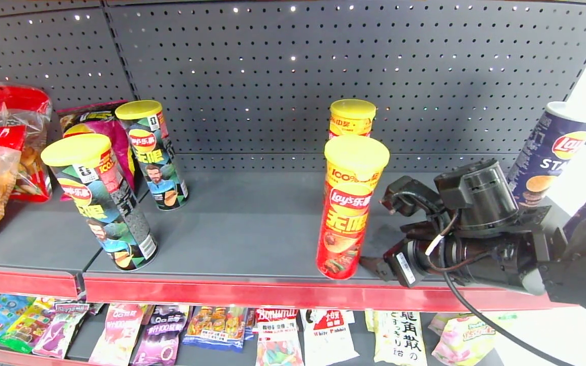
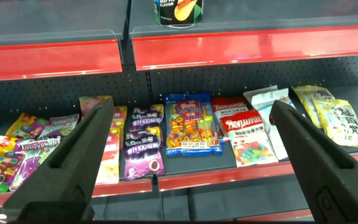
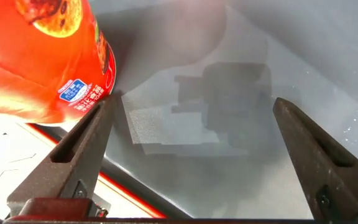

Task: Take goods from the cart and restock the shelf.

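Right, status. The right gripper (image 1: 374, 231) sits low over the upper shelf (image 1: 232, 239), at the front right of its grey deck. Its jaws are spread wide with nothing between them. The red chip can (image 1: 351, 208) stands upright, yellow lid on, at the front lip of that deck. The gripper is just to its right in the head view. In the right wrist view one finger (image 3: 82, 146) has its tip at the bottom rim of the can (image 3: 48, 56). Contact or hairline gap, cannot tell. The other finger is well apart from the can, over bare deck.

The left gripper (image 2: 191, 106) hangs in front of the lower shelf (image 2: 229, 177), fingers also wide apart, holding nothing. Beyond it, candy packets (image 2: 191, 124) stand in a row on that lower shelf. The base of a dark can (image 2: 179, 12) stands on the red-edged deck above.

Rest of the upper deck:
- A second yellow-lidded can (image 1: 352, 118) stands directly behind the red one, near the pegboard (image 1: 323, 61) back.
- Two teal cans are left of centre, one (image 1: 102, 203) at the front lip and the other (image 1: 153, 152) further back.
- A purple bag (image 1: 99, 121) sits behind them.
- Red snack bags (image 1: 3, 142) are at far left.
- A blue can (image 1: 550, 152) is at far right, behind the right arm.
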